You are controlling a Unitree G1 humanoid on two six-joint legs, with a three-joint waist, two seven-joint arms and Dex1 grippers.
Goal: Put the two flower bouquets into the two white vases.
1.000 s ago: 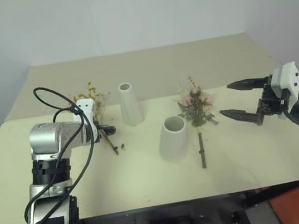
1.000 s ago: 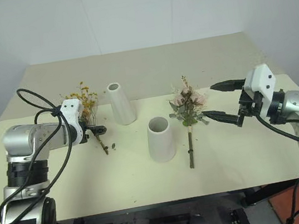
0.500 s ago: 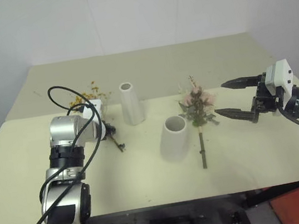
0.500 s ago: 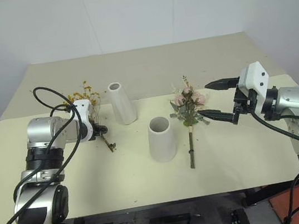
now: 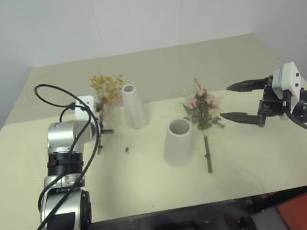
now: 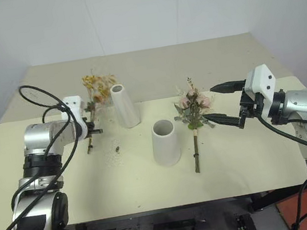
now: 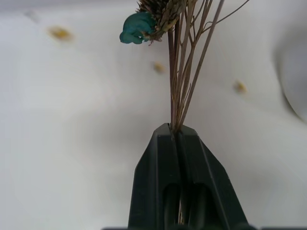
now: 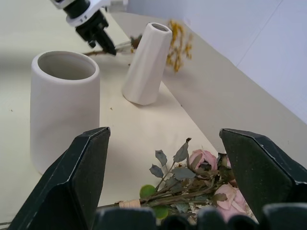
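In the left wrist view, the yellow flower spray [image 7: 184, 57] is cut off by the picture's edge, so only its thin brown stems and a brown seed head with a teal piece are seen. The rose bunch [image 8: 196, 184] is partly hidden behind the right tool [image 8: 180, 182]. Small specks [image 6: 116, 150] on the worktop [image 6: 153, 190] cannot be identified.

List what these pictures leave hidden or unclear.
- Left wrist view: the yellow spray's flower heads are cut off by the picture's edge; its stem ends are hidden between the shut left gripper.
- Eye views: the insides of the tall vase and short vase are hidden by their own walls.
- Right wrist view: the rose bunch's stems are hidden behind the open right gripper.
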